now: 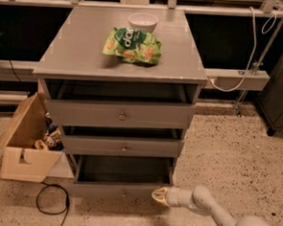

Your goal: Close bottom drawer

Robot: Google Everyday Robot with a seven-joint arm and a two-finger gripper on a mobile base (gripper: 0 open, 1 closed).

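The bottom drawer (120, 191) of the grey cabinet is pulled out, with its flat grey tray (123, 170) showing and a small round knob on its slim front. My gripper (158, 195) reaches in from the lower right on a white arm and sits against the right end of the drawer's front panel. The middle drawer (122, 146) and top drawer (120, 114) above are each pulled out a little.
A green chip bag (132, 46) and a white bowl (142, 22) rest on the cabinet top. An open cardboard box (26, 146) with items stands on the floor to the left. A black cable (52, 200) loops on the floor by the drawer's left corner.
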